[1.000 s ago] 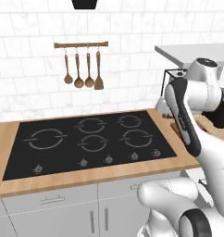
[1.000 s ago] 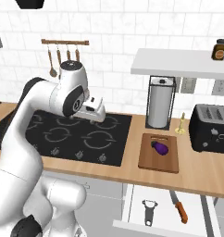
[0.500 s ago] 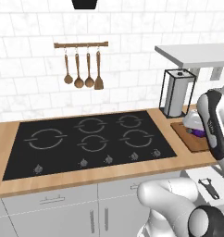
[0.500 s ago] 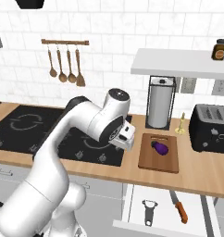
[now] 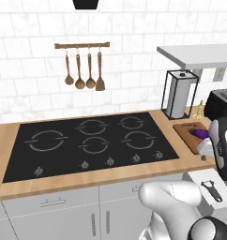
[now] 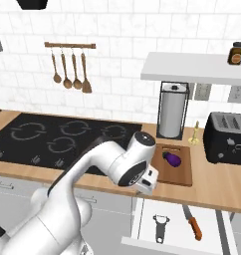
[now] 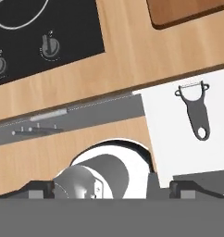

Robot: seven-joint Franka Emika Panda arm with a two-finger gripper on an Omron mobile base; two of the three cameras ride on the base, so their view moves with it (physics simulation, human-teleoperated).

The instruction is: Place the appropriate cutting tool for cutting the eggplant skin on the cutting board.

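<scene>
Right base view showed the tool (image 6: pixel 147 180) at the end of the white arm, held low over the front edge of the desk (image 6: pixel 212 182), just left of the cutting board (image 6: pixel 174 165) and above the open drawer (image 6: pixel 180 225). Its fingers were spread, though they were hidden beneath the white hand in the base views and only two dark stubs were seen at the bottom of the hand view.

In the drawer, a dark peeler (image 6: pixel 161 228) was seen lying flat on the white floor, and a knife (image 6: pixel 192 223) with an orange handle was seen just to its right, apart from it. In the hand view the peeler (image 7: pixel 196 112) was shown with its blade end toward the desk edge and its handle pointing away from it. The peeler (image 5: pixel 211 190) was also caught in the left base view, beside the arm.

The eggplant (image 6: pixel 172 159) was seen resting on the cutting board, toward its back half. In the left base view the eggplant (image 5: pixel 200 133) appeared partly hidden by the arm, probably still fully on the cutting board (image 5: pixel 189 135).

Behind the board a paper towel holder (image 6: pixel 173 110) was seen standing, with a black toaster (image 6: pixel 227 138) to its right. The black stovetop (image 6: pixel 62 138) was set into the desk to the left.
</scene>
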